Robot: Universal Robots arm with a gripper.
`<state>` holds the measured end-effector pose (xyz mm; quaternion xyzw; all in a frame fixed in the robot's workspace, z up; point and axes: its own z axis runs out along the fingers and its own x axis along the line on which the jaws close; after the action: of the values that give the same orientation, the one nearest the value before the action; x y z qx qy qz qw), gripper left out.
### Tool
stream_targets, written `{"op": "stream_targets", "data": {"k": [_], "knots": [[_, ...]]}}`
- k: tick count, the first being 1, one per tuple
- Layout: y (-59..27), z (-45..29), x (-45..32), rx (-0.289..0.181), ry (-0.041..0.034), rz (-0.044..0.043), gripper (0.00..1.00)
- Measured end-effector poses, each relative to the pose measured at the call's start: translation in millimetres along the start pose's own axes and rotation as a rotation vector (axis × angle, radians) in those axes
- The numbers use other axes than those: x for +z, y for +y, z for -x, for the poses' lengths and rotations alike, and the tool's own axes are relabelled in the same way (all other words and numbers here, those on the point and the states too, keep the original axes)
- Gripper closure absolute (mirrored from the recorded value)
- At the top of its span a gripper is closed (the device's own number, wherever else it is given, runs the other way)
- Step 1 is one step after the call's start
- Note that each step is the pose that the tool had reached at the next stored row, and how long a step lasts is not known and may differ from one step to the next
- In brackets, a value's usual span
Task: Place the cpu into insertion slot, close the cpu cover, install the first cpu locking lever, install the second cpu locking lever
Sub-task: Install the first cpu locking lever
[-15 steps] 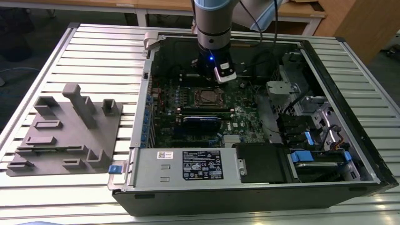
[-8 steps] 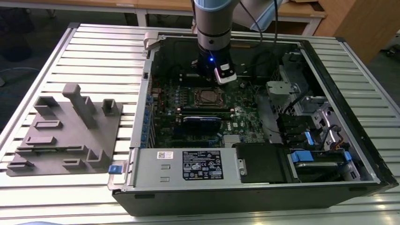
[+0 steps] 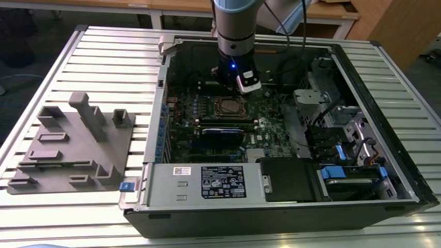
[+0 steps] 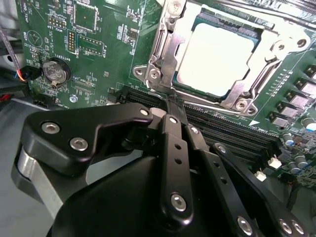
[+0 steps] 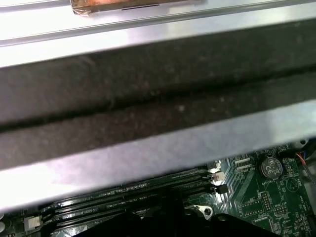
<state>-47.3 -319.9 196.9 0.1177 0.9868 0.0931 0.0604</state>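
Note:
The cpu (image 4: 219,54) lies flat in the insertion slot (image 4: 236,102), its pale metal top showing through the cut-out of the cpu cover (image 4: 165,47), which is folded down over it. My gripper (image 4: 173,102) is shut, its black fingers (image 4: 174,143) meeting at a point just off the slot's edge, beside a thin lever rod (image 4: 150,91). Whether the tips pinch that rod I cannot tell. In the exterior view the gripper (image 3: 236,83) hangs inside the open computer case, just behind the cpu (image 3: 227,107) on the green motherboard (image 3: 269,121).
Black memory slots (image 4: 222,129) run right under my fingers, and a coin battery (image 4: 54,70) sits further off. The case walls (image 3: 358,88), power supply (image 3: 206,181) and drive bays (image 3: 344,173) hem in the board. A grey fixture (image 3: 76,144) lies on the table at the exterior view's left.

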Motion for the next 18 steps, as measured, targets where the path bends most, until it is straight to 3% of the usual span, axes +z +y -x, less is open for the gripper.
{"op": "stream_targets", "data": {"k": [15,18], "knots": [[8.2,-2.0,1.4,0.007,-0.0017,-0.0005,0.89],[8.1,-2.1,1.6,0.005,-0.0093,-0.0031,0.89]]}}
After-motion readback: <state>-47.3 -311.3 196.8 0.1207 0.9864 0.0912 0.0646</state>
